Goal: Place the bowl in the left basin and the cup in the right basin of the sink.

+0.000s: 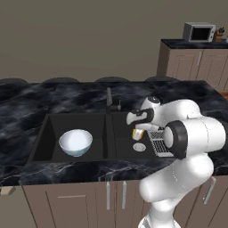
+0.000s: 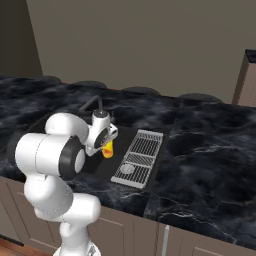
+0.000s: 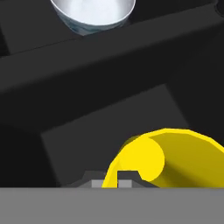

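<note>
The white bowl [image 1: 75, 142] [image 3: 92, 11] sits upright on the floor of the left basin [image 1: 48, 133] of the black sink. My gripper [image 1: 137, 129] [image 2: 105, 144] [image 3: 113, 183] hangs over the right basin [image 1: 124, 149], a little above its silver drain [image 1: 139, 147]. It is shut on the yellow cup [image 1: 138, 134] [image 2: 107, 149] [image 3: 175, 153], which hangs tilted, clear of the basin floor. In the hand view the cup's rim runs between the two fingertips. The sink's central divider [image 1: 107, 136] lies between the cup and the bowl.
A dark faucet [image 1: 109, 101] [image 2: 95, 105] rises behind the divider. A wire grid rack [image 1: 158, 141] [image 2: 137, 157] lies across the right part of the right basin. Black marbled counter [image 1: 26, 107] surrounds the sink. A microwave [image 1: 199, 32] stands on a far cabinet at the back right.
</note>
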{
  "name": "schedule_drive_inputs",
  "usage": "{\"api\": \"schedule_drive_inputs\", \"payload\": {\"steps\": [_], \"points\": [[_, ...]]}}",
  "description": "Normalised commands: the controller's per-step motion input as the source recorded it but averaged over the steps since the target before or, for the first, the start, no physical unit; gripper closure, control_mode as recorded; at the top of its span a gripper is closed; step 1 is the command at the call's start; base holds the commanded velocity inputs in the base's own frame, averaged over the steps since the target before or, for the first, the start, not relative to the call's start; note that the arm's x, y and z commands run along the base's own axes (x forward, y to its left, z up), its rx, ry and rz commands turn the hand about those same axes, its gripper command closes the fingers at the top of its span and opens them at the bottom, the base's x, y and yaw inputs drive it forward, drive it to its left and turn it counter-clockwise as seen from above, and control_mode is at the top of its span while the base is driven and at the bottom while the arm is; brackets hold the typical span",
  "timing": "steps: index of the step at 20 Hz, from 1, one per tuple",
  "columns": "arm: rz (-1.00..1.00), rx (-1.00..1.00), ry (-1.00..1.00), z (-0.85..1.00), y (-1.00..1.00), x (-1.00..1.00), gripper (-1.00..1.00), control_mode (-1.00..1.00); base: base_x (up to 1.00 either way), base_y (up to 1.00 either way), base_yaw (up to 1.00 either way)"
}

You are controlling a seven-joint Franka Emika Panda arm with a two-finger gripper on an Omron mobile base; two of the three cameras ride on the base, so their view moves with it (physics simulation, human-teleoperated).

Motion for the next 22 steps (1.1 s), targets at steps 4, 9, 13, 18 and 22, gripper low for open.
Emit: {"api": "schedule_drive_inputs", "payload": {"steps": [4,9,13,18,22], "points": [[0.13,-0.01,0.0,-0.31,0.02,0.19,1.0,-1.0,0.0,0.0,0.0],[0.09,-0.04,0.0,-0.28,0.04,0.22,1.0,-1.0,0.0,0.0,0.0],[0.08,-0.05,0.0,-0.26,0.0,0.23,1.0,-1.0,0.0,0.0,0.0],[0.07,-0.07,0.0,-0.23,-0.02,0.18,1.0,-1.0,0.0,0.0,0.0],[0.06,-0.07,0.0,-0.18,-0.07,0.13,1.0,-1.0,0.0,0.0,0.0]]}}
